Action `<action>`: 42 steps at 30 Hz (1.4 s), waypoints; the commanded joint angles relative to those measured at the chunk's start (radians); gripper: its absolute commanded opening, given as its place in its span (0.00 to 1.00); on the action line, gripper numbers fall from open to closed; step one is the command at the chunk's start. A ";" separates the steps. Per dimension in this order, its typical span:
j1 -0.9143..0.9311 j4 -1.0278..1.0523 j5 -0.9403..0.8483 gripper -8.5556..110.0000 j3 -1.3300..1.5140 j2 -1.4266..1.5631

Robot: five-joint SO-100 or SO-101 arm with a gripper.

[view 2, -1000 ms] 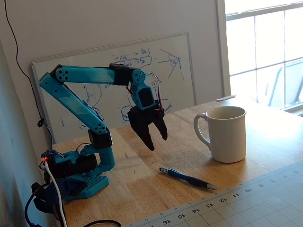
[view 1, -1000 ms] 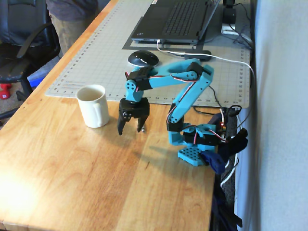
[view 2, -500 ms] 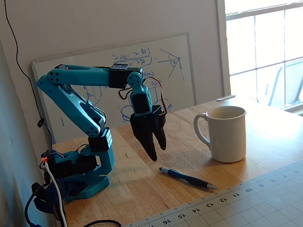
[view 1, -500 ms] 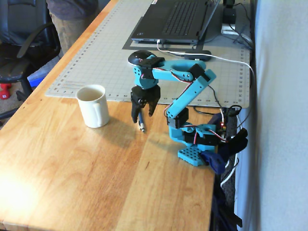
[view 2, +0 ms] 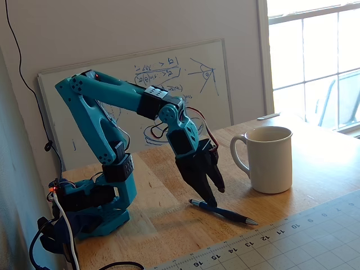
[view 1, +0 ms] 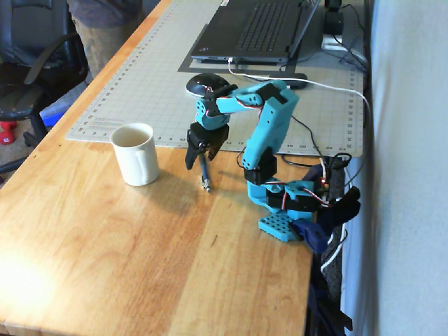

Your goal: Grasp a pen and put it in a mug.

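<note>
While the pen (view 2: 223, 212) lay flat on the wooden table (view 1: 105, 238), the claw (view 2: 212, 196) hung right above its back end, with its black fingers (view 2: 201, 183) pointing down at it. The fingers stood a little apart, so the claw was open and held nothing. In a fixed view the pen (view 1: 204, 173) showed as a thin dark stick just under the claw (view 1: 195, 159), with its pale tip sticking out toward the camera. I could not tell if the fingers were touching the pen or only very close to it. The mug (view 2: 269, 158) stood upright on the table, off to the right of the claw in a fixed view, with its handle turned toward the claw. In the other fixed view the mug (view 1: 136, 154) sat to the left of the claw, near but apart from it. The blue arm (view 1: 266, 133) bent up and over from its base (view 1: 290, 203) behind the claw. A gray cutting mat (view 1: 140, 77), a black mouse (view 1: 205, 85) and a laptop (view 1: 252, 28) lay farther back on the table.
</note>
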 commanded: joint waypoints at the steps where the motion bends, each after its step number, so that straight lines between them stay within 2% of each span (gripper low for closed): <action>1: 0.061 -0.083 0.003 0.28 -0.077 -0.044; 9: 0.103 -0.161 0.003 0.28 -0.066 -0.103; 28: 0.097 -0.167 -0.005 0.27 0.009 -0.138; 35: 0.092 -0.167 0.002 0.17 0.008 -0.138; 42: 0.091 -0.167 -0.009 0.15 0.008 -0.137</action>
